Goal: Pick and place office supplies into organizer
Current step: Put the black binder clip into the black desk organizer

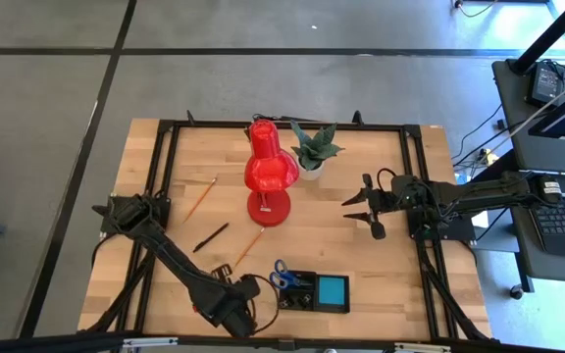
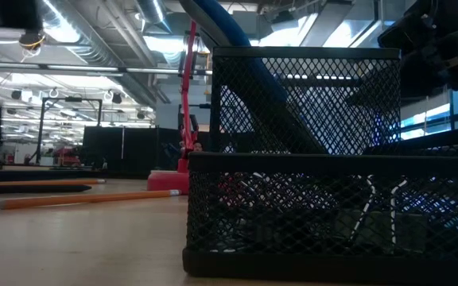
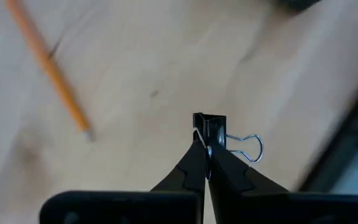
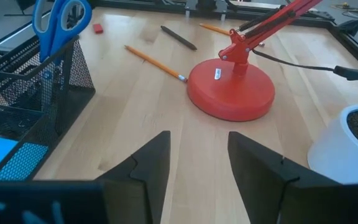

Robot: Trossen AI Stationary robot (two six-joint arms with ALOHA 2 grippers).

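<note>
My left gripper [image 1: 247,290] stands near the table's front edge, just left of the organizer [image 1: 312,292]. It is shut on a tiny black clip [image 3: 210,127]. The organizer is a black mesh tray [image 2: 332,199] that holds upright blue-handled scissors [image 1: 281,277] and a blue note pad [image 1: 333,290]. Two orange pencils [image 1: 200,199] [image 1: 248,247] and a black pen [image 1: 211,236] lie flat on the wood. A small red block [image 4: 97,28] lies left of the organizer. My right gripper [image 4: 197,155] waits open at the table's right side. My left gripper pinches the clip between its two fingertips [image 3: 197,158], at the clip's handle end [image 3: 207,142]. The fingers point steeply down from above. The black body sticks out past the tips, and one wire handle [image 3: 248,148] juts to the side. The clip seems clear of the wood.
A big red desk lamp [image 1: 268,176] stands mid-table, its round base [image 4: 232,93] ahead of my right gripper. Behind it is a small potted plant [image 1: 314,147] in a white pot [image 4: 347,143]. One pencil [image 3: 51,68] lies close to my left gripper.
</note>
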